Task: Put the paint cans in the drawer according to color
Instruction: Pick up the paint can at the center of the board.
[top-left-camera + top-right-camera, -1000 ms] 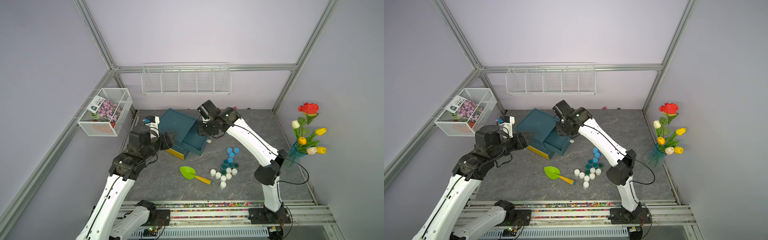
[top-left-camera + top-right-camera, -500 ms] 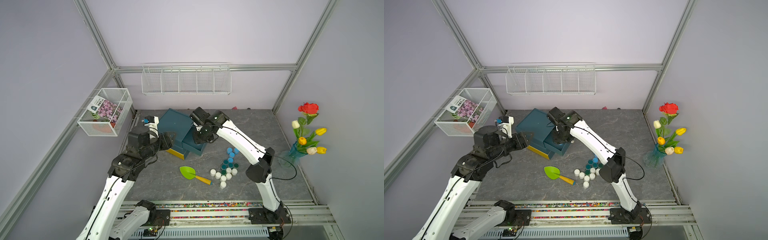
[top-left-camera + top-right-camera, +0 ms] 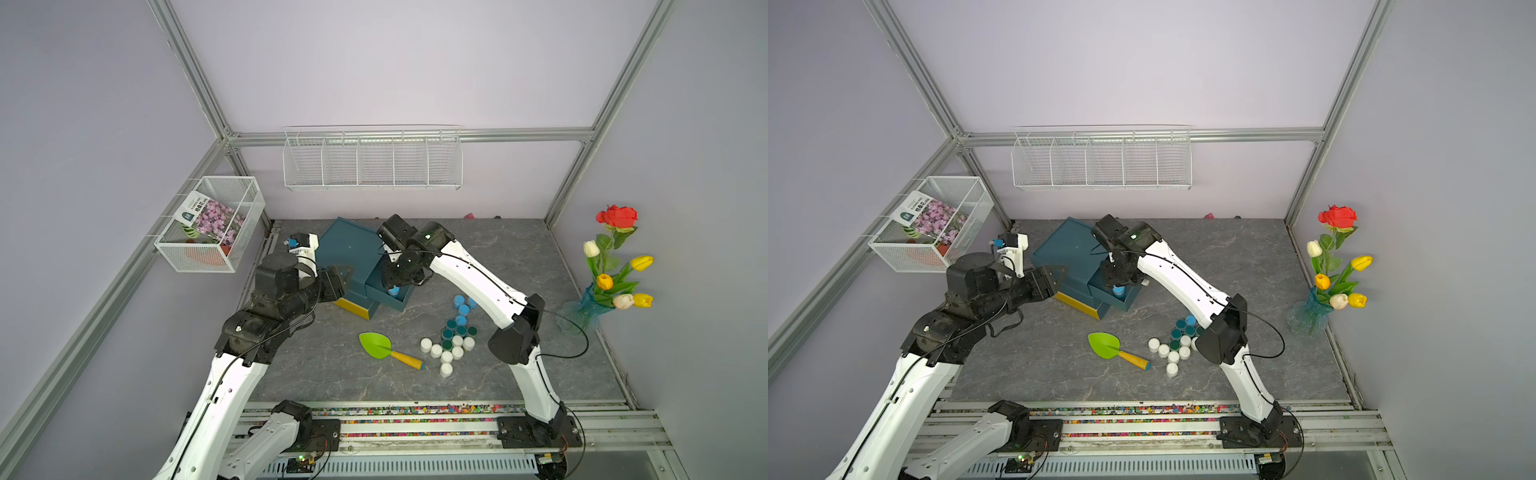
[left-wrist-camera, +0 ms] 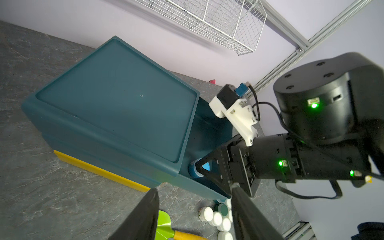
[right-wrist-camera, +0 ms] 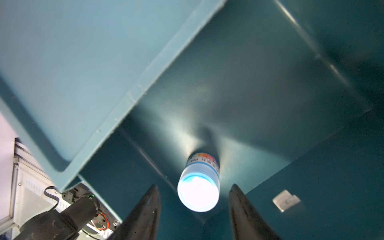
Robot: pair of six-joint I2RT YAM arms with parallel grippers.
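One light-blue paint can [image 3: 393,290] stands in the open drawer [image 3: 381,300]. Near the drawer, on the tabletop [image 3: 498,249]: seven white cans [image 3: 446,356], five teal cans [image 3: 447,333], four light-blue cans [image 3: 460,320], one green trowel [image 3: 376,345].

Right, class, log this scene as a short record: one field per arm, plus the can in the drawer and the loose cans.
blue can: upright in the open drawer
right gripper: open, fingers either side of the can, gaps showing
left gripper: open, empty, by the cabinet
loose cans: blue, teal, white, clustered on the table near the trowel
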